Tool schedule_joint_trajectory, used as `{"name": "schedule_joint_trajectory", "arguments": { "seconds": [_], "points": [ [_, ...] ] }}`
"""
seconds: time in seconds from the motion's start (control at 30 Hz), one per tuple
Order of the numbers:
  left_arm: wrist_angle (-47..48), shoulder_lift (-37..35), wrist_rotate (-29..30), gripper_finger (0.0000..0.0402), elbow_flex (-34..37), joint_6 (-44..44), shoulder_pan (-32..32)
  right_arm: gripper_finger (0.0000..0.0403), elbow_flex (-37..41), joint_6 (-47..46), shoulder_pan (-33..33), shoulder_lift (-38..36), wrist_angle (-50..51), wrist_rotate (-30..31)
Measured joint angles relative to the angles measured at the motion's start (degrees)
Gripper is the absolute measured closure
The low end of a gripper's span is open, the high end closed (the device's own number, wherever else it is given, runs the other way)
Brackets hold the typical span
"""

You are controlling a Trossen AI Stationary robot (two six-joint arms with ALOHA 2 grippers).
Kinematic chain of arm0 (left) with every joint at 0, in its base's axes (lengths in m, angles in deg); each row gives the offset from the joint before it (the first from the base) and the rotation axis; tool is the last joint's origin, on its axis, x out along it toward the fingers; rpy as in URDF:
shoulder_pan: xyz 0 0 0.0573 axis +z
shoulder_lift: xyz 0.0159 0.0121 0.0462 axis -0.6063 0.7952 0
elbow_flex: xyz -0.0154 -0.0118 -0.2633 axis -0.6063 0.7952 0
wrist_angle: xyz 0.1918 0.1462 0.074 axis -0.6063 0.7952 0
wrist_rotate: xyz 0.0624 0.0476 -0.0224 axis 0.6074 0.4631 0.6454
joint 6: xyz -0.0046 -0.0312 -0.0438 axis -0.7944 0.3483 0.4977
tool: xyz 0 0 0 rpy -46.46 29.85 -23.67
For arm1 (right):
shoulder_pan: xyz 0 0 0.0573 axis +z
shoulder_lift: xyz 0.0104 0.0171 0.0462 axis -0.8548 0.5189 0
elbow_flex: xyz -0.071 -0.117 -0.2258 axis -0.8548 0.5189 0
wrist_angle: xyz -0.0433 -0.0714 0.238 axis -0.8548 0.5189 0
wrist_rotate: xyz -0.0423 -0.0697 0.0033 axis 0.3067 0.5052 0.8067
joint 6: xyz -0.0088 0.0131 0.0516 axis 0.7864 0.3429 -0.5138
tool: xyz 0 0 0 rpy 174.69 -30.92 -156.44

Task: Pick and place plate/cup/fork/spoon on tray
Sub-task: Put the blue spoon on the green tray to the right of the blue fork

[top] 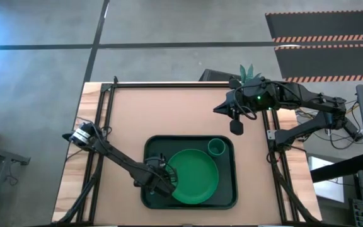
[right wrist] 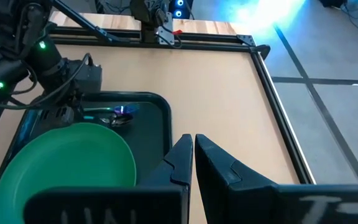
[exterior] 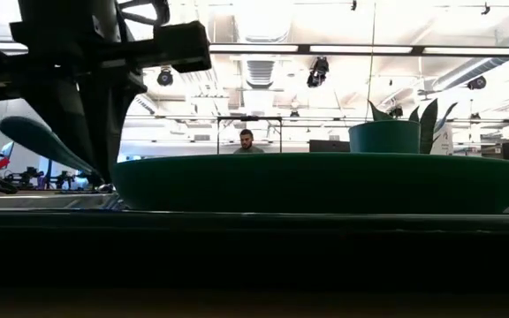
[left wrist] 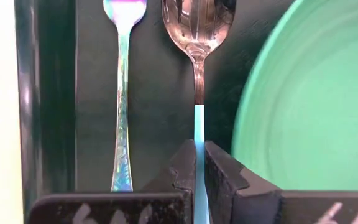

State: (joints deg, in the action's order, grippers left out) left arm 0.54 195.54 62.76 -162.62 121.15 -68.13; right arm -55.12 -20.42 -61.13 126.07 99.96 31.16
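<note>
The left gripper (left wrist: 199, 163) pinches the spoon (left wrist: 197, 37) by its blue handle inside the tray (top: 229, 200), beside the plate (top: 194, 175), while the right gripper (right wrist: 192, 155), fingers nearly together and holding nothing, hangs above the table (top: 181, 113).

Bright ceiling lights, low view backlit, silhouetted

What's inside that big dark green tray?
The dark green plastic tray holds a round green plate, small green cup, fork and blue-handled spoon, gripped by the left end effector.
</note>
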Motion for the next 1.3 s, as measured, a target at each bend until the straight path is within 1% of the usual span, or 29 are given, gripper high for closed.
{"name": "schedule_joint_trajectory", "arguments": {
  "seconds": [0.27, 0.47, 0.77, 1.1, 1.3],
  "points": [
    [-2.1, 2.1, -1.6, 0.0401, 0.1, 0.1, 0.0, 0.0394, 0.0, -0.7, 0.0, 0.0, 0.0, 0.0],
    [-4.7, 4.1, -5.1, 0.0401, 0.6, 0.0, 0.0, 0.0394, 0.0, -0.7, 0.0, 0.0, 0.0, 0.0],
    [-4.6, 4.1, -4.9, 0.0401, 1.5, 0.0, 0.0, 0.0394, 0.0, -0.7, 0.0, 0.0, 0.3, -0.1],
    [-5.2, 4.0, -4.2, 0.0359, 2.6, -0.3, 0.3, 0.0394, 0.0, -0.7, 0.0, 0.0, 0.3, -0.1],
    [-3.7, 3.3, -0.3, 0.0341, 2.8, -3.0, 0.5, 0.0394, 0.0, -0.7, 0.0, 0.0, 0.2, -0.1]
  ]
}}
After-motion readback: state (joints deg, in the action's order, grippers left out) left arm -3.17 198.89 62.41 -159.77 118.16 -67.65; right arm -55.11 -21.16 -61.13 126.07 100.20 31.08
